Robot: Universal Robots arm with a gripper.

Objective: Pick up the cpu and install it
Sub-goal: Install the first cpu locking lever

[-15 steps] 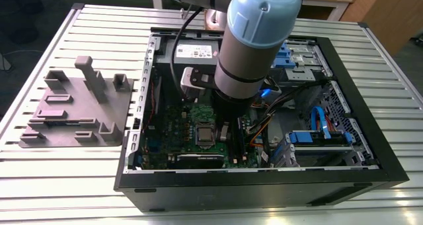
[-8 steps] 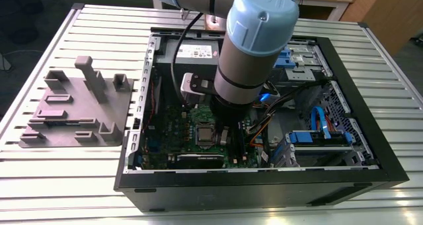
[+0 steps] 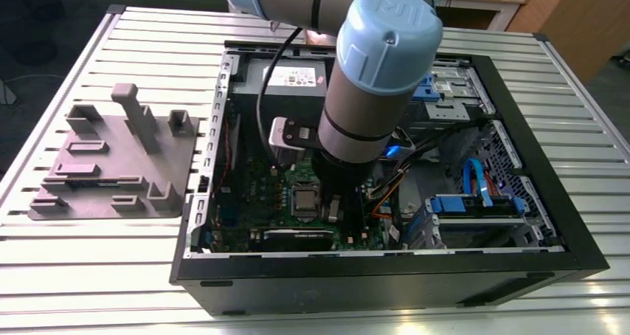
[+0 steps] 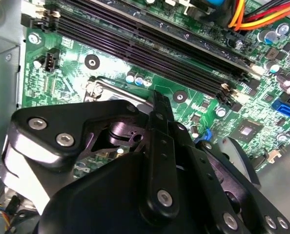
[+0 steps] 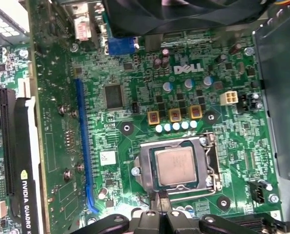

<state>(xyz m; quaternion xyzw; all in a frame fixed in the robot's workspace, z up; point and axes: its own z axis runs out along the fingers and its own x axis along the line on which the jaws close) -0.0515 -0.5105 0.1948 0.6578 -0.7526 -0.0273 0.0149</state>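
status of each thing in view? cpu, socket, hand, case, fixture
cpu: lying flat inside the socket frame, metal top up, not held.
socket frame: around the cpu, load plate not over the chip.
hand: low over the motherboard, beside the socket; shut, holding nothing.
computer case: side open, board exposed.
grey fixture: on the table beside the case, no chip on it.

In the exterior view the arm [image 3: 364, 91] hides the gripper & much of the motherboard [image 3: 265, 195]; the arm's upper part is cut off at the picture's edge. In the second wrist view the gripper [image 4: 155, 105] body covers most of the socket frame [image 4: 111, 90], so cpu can't be seen there. In the first wrist view the graphics card [image 5: 23, 165] & gripper [image 5: 159, 204] are cut by edges.
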